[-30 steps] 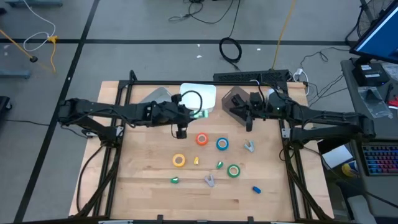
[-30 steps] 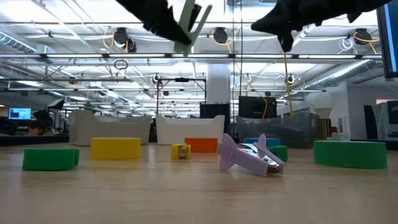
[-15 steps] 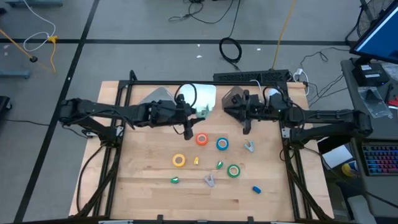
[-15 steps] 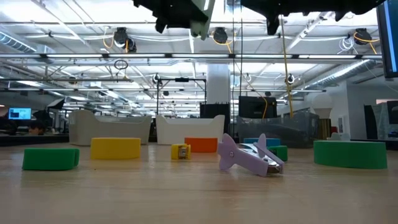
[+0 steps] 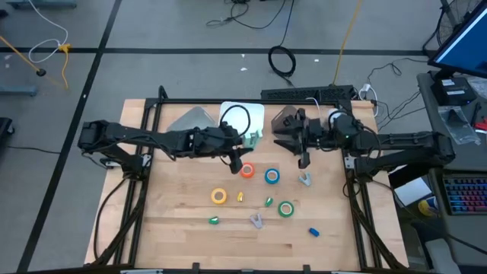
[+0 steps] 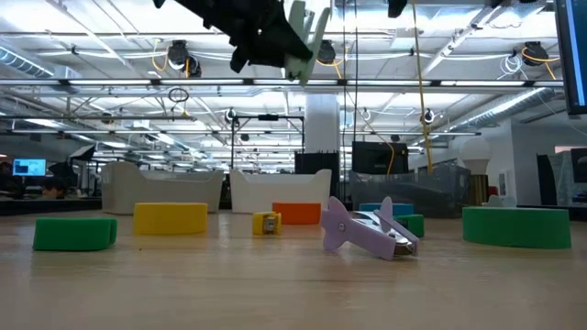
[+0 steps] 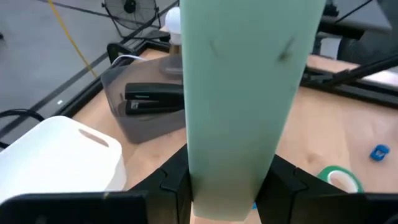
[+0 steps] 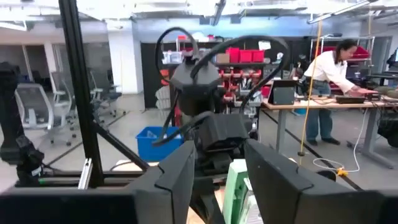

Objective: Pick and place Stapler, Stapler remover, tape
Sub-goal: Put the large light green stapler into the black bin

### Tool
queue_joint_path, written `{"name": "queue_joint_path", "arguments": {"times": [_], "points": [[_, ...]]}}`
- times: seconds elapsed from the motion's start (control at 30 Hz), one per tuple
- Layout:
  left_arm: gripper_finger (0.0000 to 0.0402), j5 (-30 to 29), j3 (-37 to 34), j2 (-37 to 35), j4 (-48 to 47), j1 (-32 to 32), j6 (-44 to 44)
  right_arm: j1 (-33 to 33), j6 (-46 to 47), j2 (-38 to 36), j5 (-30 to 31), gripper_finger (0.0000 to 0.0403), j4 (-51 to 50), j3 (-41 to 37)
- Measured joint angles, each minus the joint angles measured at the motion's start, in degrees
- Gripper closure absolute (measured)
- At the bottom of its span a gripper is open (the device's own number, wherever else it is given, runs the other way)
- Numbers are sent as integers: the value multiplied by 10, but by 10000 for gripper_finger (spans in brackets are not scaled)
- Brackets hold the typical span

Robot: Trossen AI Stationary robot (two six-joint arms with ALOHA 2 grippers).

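The left gripper (image 5: 248, 142), jaws pinching a pale green stapler (image 7: 245, 99), has swung above the red-orange tape (image 5: 247, 170), while the right gripper (image 5: 304, 161), jaws spread and empty, has risen.

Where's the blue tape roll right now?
In the high view, the blue tape roll lies mid-table, right beside the red-orange roll, just below the right gripper.
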Motion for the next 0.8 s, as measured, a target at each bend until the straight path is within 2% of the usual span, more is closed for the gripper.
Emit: {"name": "queue_joint_path", "arguments": {"times": [0.23,0.4,0.6,0.8], "points": [[275,-1,0,0,-7,-4,-27,0,-29,43,1,247,-88,53],[275,-18,4,0,-56,-14,-53,0,-59,69,2,233,-159,106],[275,-54,81,15,-193,-22,-66,0,-94,97,2,225,-260,172],[275,-56,179,65,-331,-22,-63,0,-104,120,2,224,-326,210]]}}
